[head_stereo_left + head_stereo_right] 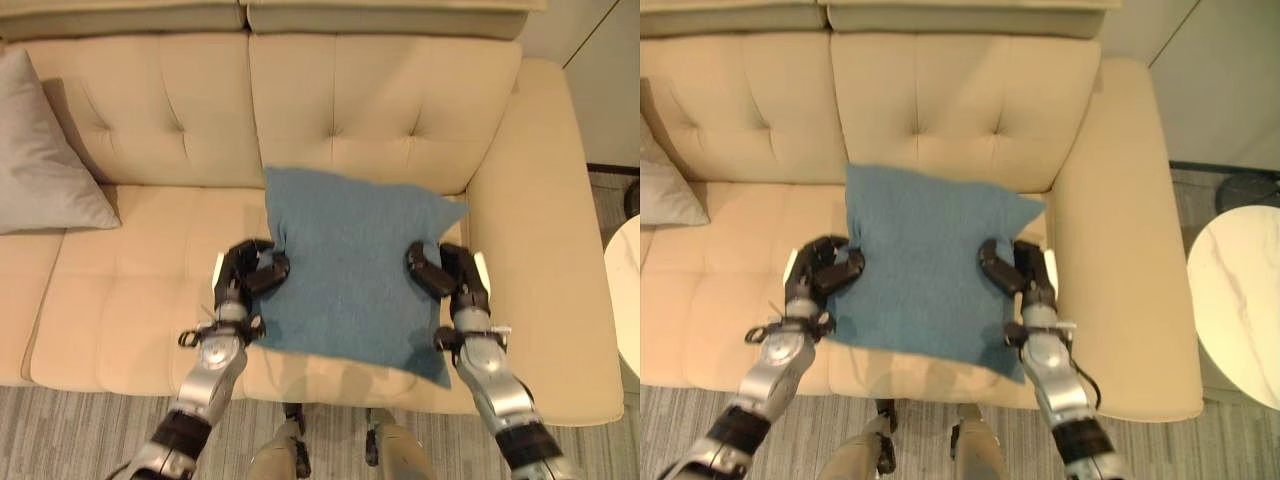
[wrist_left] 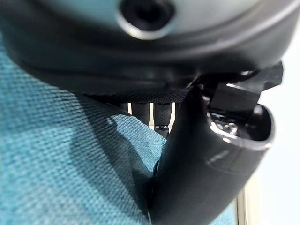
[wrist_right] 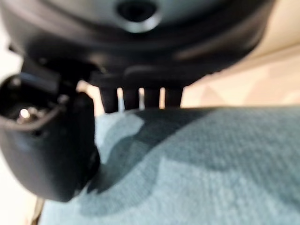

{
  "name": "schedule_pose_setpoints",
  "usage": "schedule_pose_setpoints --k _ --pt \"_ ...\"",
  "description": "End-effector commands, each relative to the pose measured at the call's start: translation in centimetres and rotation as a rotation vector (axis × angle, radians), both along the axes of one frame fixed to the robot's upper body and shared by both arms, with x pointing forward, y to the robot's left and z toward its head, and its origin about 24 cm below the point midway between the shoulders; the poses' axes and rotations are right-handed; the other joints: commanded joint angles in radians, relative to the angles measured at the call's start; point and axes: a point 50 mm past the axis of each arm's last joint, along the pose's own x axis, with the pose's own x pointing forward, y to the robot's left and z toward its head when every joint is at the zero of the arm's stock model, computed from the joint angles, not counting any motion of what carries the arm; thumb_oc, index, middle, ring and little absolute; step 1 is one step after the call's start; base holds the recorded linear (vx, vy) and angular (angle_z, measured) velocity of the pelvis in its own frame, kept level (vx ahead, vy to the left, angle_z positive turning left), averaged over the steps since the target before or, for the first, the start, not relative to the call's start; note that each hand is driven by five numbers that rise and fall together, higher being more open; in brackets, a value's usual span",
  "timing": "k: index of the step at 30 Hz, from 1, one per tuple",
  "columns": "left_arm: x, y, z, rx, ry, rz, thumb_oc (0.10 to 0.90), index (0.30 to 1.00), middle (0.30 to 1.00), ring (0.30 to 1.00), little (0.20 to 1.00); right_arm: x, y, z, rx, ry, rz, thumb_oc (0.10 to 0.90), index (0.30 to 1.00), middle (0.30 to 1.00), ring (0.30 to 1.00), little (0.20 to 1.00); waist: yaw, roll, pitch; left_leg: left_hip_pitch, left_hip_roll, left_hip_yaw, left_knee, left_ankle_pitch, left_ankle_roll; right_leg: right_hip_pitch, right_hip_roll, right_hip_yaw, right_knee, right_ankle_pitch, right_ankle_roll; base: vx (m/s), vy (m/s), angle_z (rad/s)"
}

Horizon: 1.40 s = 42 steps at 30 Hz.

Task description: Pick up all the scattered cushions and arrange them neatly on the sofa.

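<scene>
A blue-teal cushion (image 1: 350, 265) is held in the air above the right seat of the beige sofa (image 1: 150, 280). My left hand (image 1: 248, 272) grips its left edge, thumb curled over the top. On the opposite edge my right hand (image 1: 445, 272) holds it the same way. The left wrist view has the thumb (image 2: 201, 173) pressed on the teal fabric (image 2: 61, 173) with fingers beneath. The right wrist view likewise has the thumb (image 3: 47, 150) on the cushion (image 3: 197, 168). A grey cushion (image 1: 40, 160) leans at the sofa's left end.
The sofa's right armrest (image 1: 545, 220) runs close beside my right hand. A round white marble side table (image 1: 1240, 300) stands to the right of the sofa. Grey wood-grain floor (image 1: 80, 430) lies in front of the seat.
</scene>
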Motion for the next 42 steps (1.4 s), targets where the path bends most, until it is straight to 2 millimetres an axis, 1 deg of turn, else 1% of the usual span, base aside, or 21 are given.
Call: schedule_pose_setpoints --k 1,4,5,6,7,12,15,16,18,19,20,23,29,30,31,32,33,34,36,38,42 --pt "0.3 -5.3 12.4 0.060 -0.594 -0.167 0.400 0.300 0.300 0.300 0.300 0.9 5.7 12.0 -0.047 -0.556 0.154 0.400 0.300 0.300 0.300 0.300 0.024 -0.048 -0.042 -0.056 -0.023 -0.034 0.056 -0.103 -0.003 0.016 -0.012 0.012 0.073 -0.144 0.054 0.00 0.000 0.00" --pt "0.4 -6.2 16.1 0.070 -0.729 -0.127 0.400 0.300 0.300 0.300 0.300 1.1 5.7 16.2 -0.126 -0.722 0.054 0.400 0.300 0.300 0.300 0.300 0.030 -0.049 -0.034 -0.083 -0.028 -0.044 0.056 -0.095 -0.006 -0.010 -0.018 0.008 0.073 -0.139 0.055 0.00 -0.004 0.01" --pt "0.5 -6.2 16.2 0.070 -0.731 -0.126 0.400 0.300 0.300 0.300 0.300 1.1 5.7 16.2 -0.127 -0.724 0.054 0.400 0.300 0.300 0.300 0.300 0.029 -0.049 -0.033 -0.085 -0.028 -0.044 0.057 -0.095 -0.006 -0.011 -0.018 0.008 0.073 -0.139 0.055 0.01 -0.013 0.06" --pt "0.6 -7.0 18.8 0.083 -0.818 -0.084 0.400 0.300 0.300 0.300 0.300 1.2 5.9 19.2 -0.174 -0.834 -0.030 0.400 0.300 0.300 0.300 0.300 0.032 -0.046 -0.028 -0.104 -0.031 -0.053 0.050 -0.084 -0.009 -0.038 -0.019 0.005 0.079 -0.137 0.056 0.01 -0.002 0.04" --pt "0.6 -7.0 18.9 0.082 -0.821 -0.083 0.400 0.300 0.300 0.300 0.300 1.2 6.0 19.3 -0.175 -0.836 -0.030 0.400 0.300 0.300 0.300 0.300 0.032 -0.046 -0.027 -0.105 -0.031 -0.053 0.050 -0.084 -0.009 -0.039 -0.019 0.005 0.079 -0.137 0.056 0.02 0.000 0.03" --pt "1.6 -8.2 23.7 0.189 -0.898 -0.015 0.400 0.300 0.300 0.300 0.300 1.9 6.1 24.1 -0.246 -0.921 -0.145 0.400 0.300 0.300 0.300 0.300 0.037 -0.030 -0.008 -0.135 -0.032 -0.067 0.018 -0.054 -0.016 -0.090 -0.020 0.003 0.096 -0.138 0.060 0.00 -0.013 0.08" --pt "2.6 -9.0 25.8 0.222 -0.866 0.012 0.400 0.300 0.300 0.300 0.300 2.8 6.3 26.4 -0.254 -0.891 -0.187 0.400 0.300 0.300 0.300 0.300 0.039 -0.015 0.002 -0.142 -0.033 -0.075 -0.004 -0.037 -0.018 -0.111 -0.019 0.002 0.107 -0.143 0.059 -0.01 -0.010 0.14" --pt "3.0 -9.0 26.4 0.217 -0.842 0.003 0.800 0.900 0.900 0.900 0.900 3.3 6.4 27.0 -0.262 -0.863 -0.189 0.800 0.900 0.900 0.900 0.900 0.039 -0.010 0.011 -0.143 -0.033 -0.079 -0.012 -0.032 -0.019 -0.116 -0.018 0.002 0.113 -0.144 0.059 -0.01 -0.010 0.06" --pt "3.8 -8.8 27.9 0.276 -0.800 0.009 0.800 0.900 0.900 0.900 0.900 4.2 6.2 28.1 -0.257 -0.786 -0.181 0.800 0.900 0.900 0.900 0.900 0.038 -0.002 0.027 -0.148 -0.032 -0.084 -0.016 -0.022 -0.022 -0.126 -0.014 0.001 0.124 -0.146 0.059 -0.01 -0.004 0.02" --pt "3.8 -8.8 27.9 0.276 -0.801 0.009 0.800 0.900 0.900 0.900 0.900 4.2 6.2 28.1 -0.257 -0.787 -0.181 0.800 0.900 0.900 0.900 0.900 0.038 -0.002 0.028 -0.147 -0.032 -0.084 -0.016 -0.022 -0.022 -0.125 -0.014 0.001 0.124 -0.146 0.059 -0.02 -0.004 0.28" --pt "4.2 -8.3 28.5 0.328 -0.774 0.033 0.800 0.900 0.900 0.900 0.900 4.9 5.8 28.1 -0.276 -0.715 -0.177 0.800 0.900 0.900 0.900 0.900 0.038 0.005 0.035 -0.148 -0.033 -0.089 -0.021 -0.018 -0.024 -0.127 -0.012 0.001 0.129 -0.148 0.059 0.01 -0.011 0.45" --pt "4.5 -8.0 27.6 0.314 -0.739 0.013 0.800 0.900 0.900 0.900 0.900 5.3 5.7 27.4 -0.292 -0.660 -0.158 0.800 0.900 0.900 0.900 0.900 0.036 0.009 0.045 -0.138 -0.033 -0.095 -0.028 -0.015 -0.028 -0.121 -0.009 -0.007 0.135 -0.155 0.057 0.02 -0.026 0.09" --pt "5.6 -6.4 23.5 0.354 -0.618 0.008 0.800 0.900 0.900 0.900 0.900 5.7 4.5 24.8 -0.335 -0.594 -0.124 0.800 0.900 0.900 0.900 0.900 0.030 0.010 0.049 -0.113 -0.030 -0.098 -0.029 -0.025 -0.030 -0.107 -0.005 -0.011 0.146 -0.168 0.052 0.02 -0.015 0.02" --pt "5.6 -6.4 23.5 0.354 -0.618 0.008 0.800 0.900 0.900 0.900 0.900 5.7 4.5 24.8 -0.335 -0.594 -0.124 0.800 0.900 0.900 0.900 0.900 0.030 0.010 0.049 -0.113 -0.030 -0.098 -0.029 -0.025 -0.030 -0.107 -0.005 -0.011 0.146 -0.168 0.052 0.01 -0.007 -0.16" --pt "6.0 -5.6 21.5 0.341 -0.560 0.013 0.800 0.900 0.900 0.900 0.900 5.8 4.1 23.6 -0.332 -0.565 -0.116 0.800 0.900 0.900 0.900 0.900 0.030 0.010 0.052 -0.105 -0.028 -0.098 -0.029 -0.027 -0.030 -0.101 -0.006 -0.011 0.149 -0.170 0.052 0.00 -0.008 -0.07" --pt "6.1 -5.3 20.9 0.334 -0.542 0.016 0.800 0.900 0.900 0.900 0.900 5.9 3.9 23.1 -0.332 -0.552 -0.116 0.800 0.900 0.900 0.900 0.900 0.030 0.010 0.052 -0.101 -0.028 -0.097 -0.029 -0.028 -0.030 -0.099 -0.006 -0.011 0.149 -0.171 0.051 0.00 -0.008 -0.04" --pt "6.1 -5.3 20.9 0.334 -0.542 0.016 0.800 0.900 0.900 0.900 0.900 5.9 3.9 23.1 -0.332 -0.552 -0.116 0.800 0.900 0.900 0.900 0.900 0.030 0.010 0.052 -0.101 -0.028 -0.097 -0.029 -0.028 -0.030 -0.099 -0.006 -0.011 0.149 -0.171 0.051 0.00 0.000 0.00" --pt "6.3 -4.7 19.2 0.306 -0.497 0.018 0.800 0.900 0.900 0.900 0.900 6.0 3.5 21.9 -0.342 -0.525 -0.114 0.800 0.900 0.900 0.900 0.900 0.029 0.010 0.055 -0.094 -0.026 -0.097 -0.029 -0.029 -0.030 -0.093 -0.006 -0.012 0.151 -0.172 0.050 0.00 0.000 0.00" --pt "6.3 -4.2 17.8 0.299 -0.463 0.017 0.800 0.900 0.900 0.900 0.900 6.0 2.9 20.9 -0.340 -0.501 -0.117 0.800 0.900 0.900 0.900 0.900 0.029 0.011 0.058 -0.087 -0.026 -0.096 -0.029 -0.030 -0.031 -0.087 -0.007 -0.010 0.153 -0.174 0.048 -0.01 0.001 0.02" --pt "6.3 -3.6 16.9 0.283 -0.441 0.020 0.800 0.900 0.900 0.900 0.900 6.0 2.2 20.2 -0.342 -0.479 -0.125 0.800 0.900 0.900 0.900 0.900 0.028 0.012 0.059 -0.081 -0.026 -0.095 -0.029 -0.032 -0.031 -0.081 -0.006 -0.009 0.153 -0.176 0.047 -0.01 0.003 -0.11" --pt "5.9 -1.8 16.3 0.266 -0.438 0.041 0.800 0.900 0.900 0.900 0.900 5.5 0.3 19.5 -0.338 -0.469 -0.155 0.800 0.900 0.900 0.900 0.900 0.029 0.008 0.055 -0.064 -0.023 -0.091 -0.029 -0.035 -0.033 -0.059 -0.006 -0.012 0.146 -0.177 0.046 -0.01 -0.001 -0.08"
